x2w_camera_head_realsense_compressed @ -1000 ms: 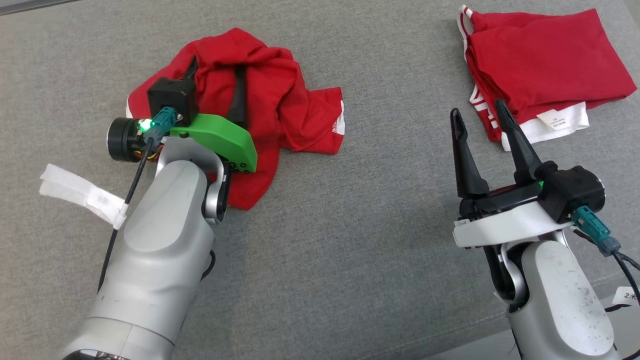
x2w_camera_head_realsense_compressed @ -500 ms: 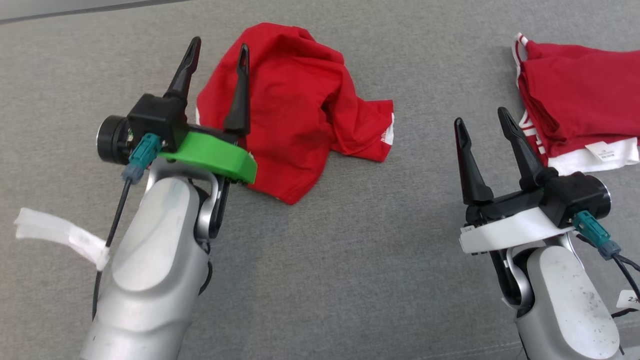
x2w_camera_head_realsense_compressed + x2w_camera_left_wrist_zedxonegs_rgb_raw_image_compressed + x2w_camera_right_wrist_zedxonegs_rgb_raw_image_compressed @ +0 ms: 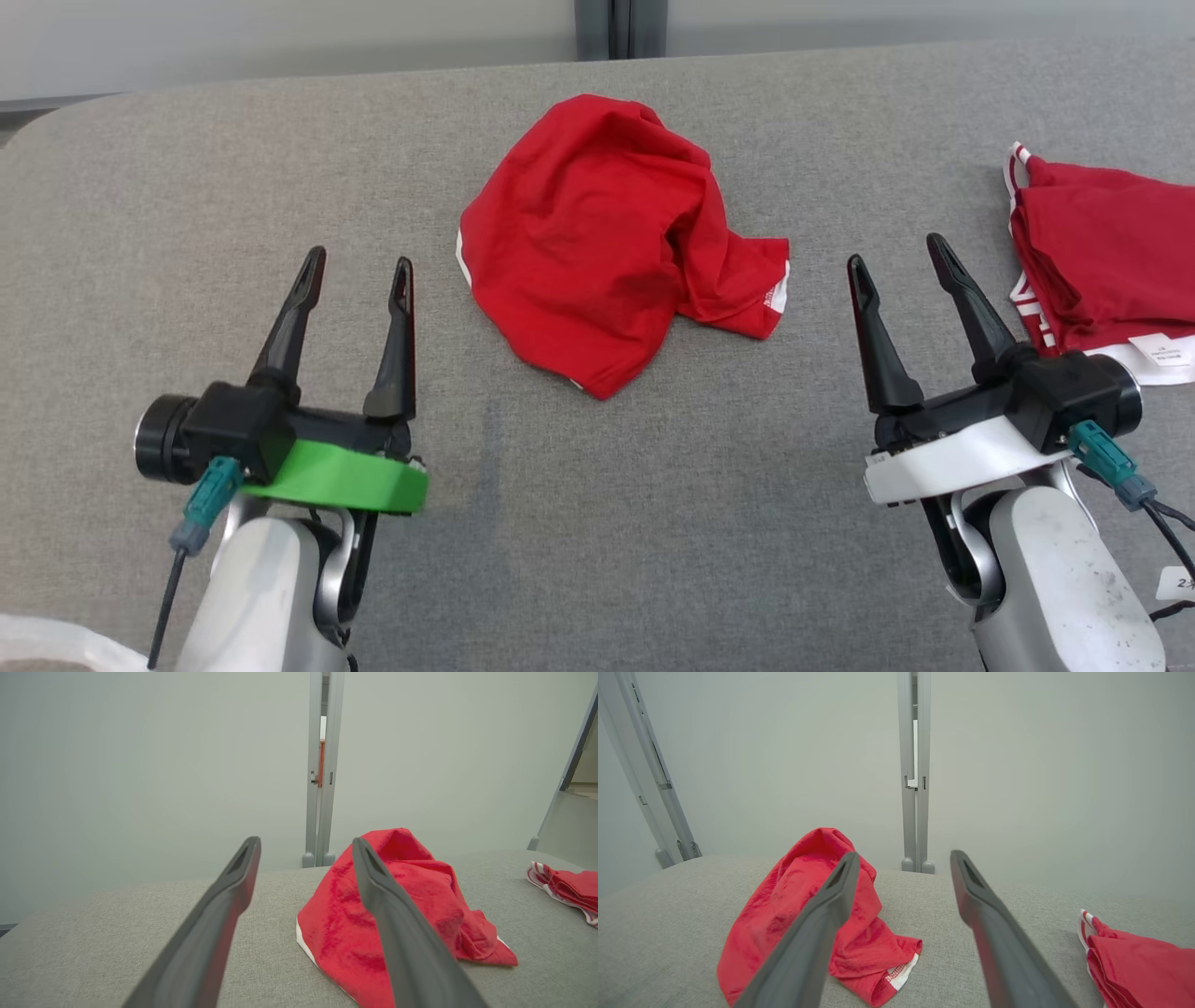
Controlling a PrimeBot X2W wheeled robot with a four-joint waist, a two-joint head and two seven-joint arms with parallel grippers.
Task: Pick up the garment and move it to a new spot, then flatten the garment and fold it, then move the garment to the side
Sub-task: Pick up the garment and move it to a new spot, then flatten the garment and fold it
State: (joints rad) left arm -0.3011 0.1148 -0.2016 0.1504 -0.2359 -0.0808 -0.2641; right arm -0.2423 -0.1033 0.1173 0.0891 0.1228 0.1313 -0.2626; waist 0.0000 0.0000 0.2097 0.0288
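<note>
- The red garment [image 3: 607,252] sits in a crumpled heap mid-table [image 3: 187,187], humped up at the far end, with a white-edged hem poking out on its right side. Nothing is touching it.
- The left gripper [image 3: 360,258] is parked left of the garment and nearer the robot. Its fingers are spread apart, empty, pointing away from the robot.
- The right gripper [image 3: 893,250] mirrors it on the garment's right, also spread wide and holding nothing.
- So the garment lies between the two grippers, close to centered. My read is that's on purpose, since each arm gets its own side to grab and pull flat.
- Well off to the garment's right there's a folded red pile [image 3: 1102,271] with a white label showing. It's probably the "side" spot for finished pieces.
- Flattening hasn't started, it's all bunched and doubled over.
- Can't really tell from these angles whether it's a shirt or shorts, too scrunched. That matters for which edges to grab.
- That floppy fabric will likely drag and bunch if only one corner gets pulled.
</note>
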